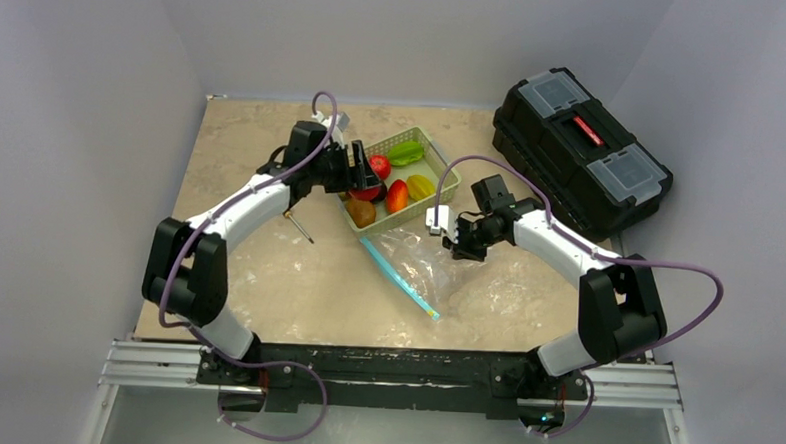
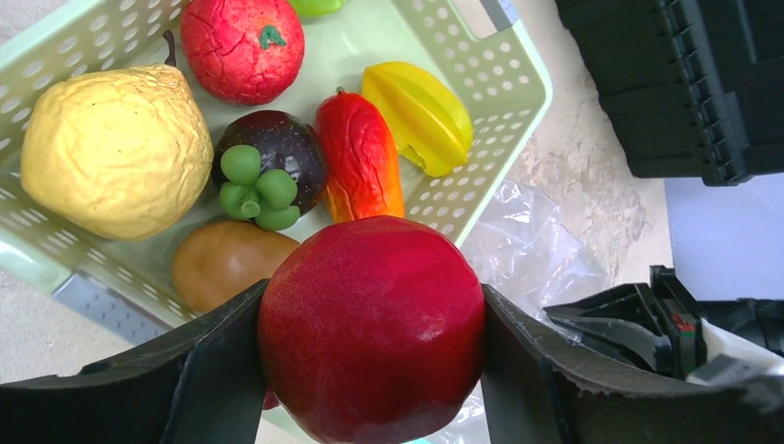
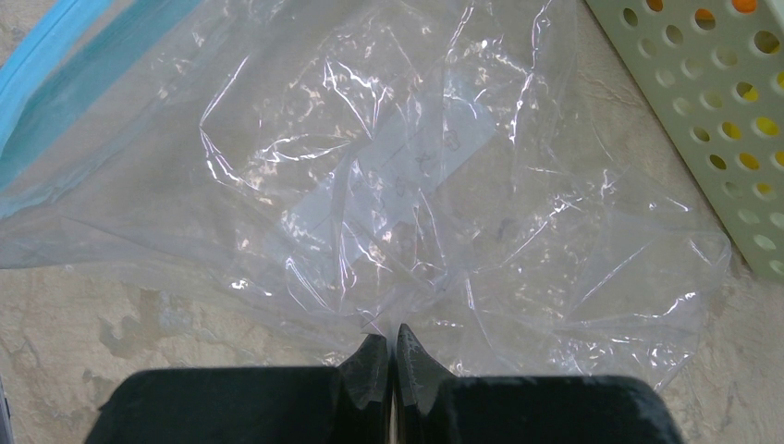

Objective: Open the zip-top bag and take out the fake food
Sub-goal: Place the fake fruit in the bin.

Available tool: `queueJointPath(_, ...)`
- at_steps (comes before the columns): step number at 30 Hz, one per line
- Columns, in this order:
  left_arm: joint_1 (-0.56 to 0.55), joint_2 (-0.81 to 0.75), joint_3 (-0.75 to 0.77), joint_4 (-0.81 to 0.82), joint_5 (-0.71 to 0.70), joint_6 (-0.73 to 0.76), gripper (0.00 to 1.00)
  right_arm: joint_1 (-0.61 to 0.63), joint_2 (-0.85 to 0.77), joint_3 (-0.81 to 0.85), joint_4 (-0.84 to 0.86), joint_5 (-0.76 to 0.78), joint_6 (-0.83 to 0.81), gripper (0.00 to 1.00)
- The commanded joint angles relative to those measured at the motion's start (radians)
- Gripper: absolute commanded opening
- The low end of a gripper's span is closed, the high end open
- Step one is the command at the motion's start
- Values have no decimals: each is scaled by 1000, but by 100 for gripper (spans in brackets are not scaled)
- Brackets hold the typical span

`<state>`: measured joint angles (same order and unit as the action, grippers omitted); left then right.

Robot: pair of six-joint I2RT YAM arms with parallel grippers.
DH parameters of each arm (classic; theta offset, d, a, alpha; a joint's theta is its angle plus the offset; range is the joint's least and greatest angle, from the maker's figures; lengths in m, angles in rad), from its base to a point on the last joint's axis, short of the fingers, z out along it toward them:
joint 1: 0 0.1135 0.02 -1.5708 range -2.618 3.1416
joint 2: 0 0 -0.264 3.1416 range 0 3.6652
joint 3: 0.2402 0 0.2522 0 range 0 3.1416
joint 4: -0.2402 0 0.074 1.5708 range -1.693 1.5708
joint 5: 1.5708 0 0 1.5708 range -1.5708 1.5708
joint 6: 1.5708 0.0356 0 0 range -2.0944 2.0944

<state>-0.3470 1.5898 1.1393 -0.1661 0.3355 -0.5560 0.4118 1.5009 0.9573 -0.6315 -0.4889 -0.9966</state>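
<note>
My left gripper [image 2: 372, 361] is shut on a round red fruit [image 2: 372, 328] and holds it over the near edge of the green basket [image 2: 504, 79]. It shows above the basket in the top view [image 1: 364, 186]. The basket holds other fake food: a yellow pear [image 2: 116, 153], a red fruit [image 2: 242, 46], a dark purple fruit [image 2: 277, 148], a red-orange pepper [image 2: 362, 166], a yellow star fruit [image 2: 416, 116] and a brown piece [image 2: 222, 264]. The clear zip-top bag [image 3: 388, 176] lies flat, its light-blue zipper strip [image 1: 399, 275] toward the left. My right gripper [image 3: 390, 347] is shut on the bag's edge.
A black toolbox [image 1: 580, 150] stands at the back right, close to the basket [image 1: 441, 179]. A screwdriver [image 1: 300, 226] lies on the table under my left arm. Walls close in the table on the left, back and right.
</note>
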Motion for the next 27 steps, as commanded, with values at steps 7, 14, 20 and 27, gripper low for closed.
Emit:
queueJointPath(7,5,138,134,-64,59,31,44,-3,4,26,-5,-11,-10,0)
queueJointPath(14,0,154,132,-63,62,42,78,-2,7,28,-7,-11,-11,0)
queueJointPath(20,-1,141,135,-63,62,46,91,-4,4,29,-8,-11,-11,0)
queueJointPath(27,0,39,106,-53,40,52,93,-4,4,29,-10,-11,-9,0)
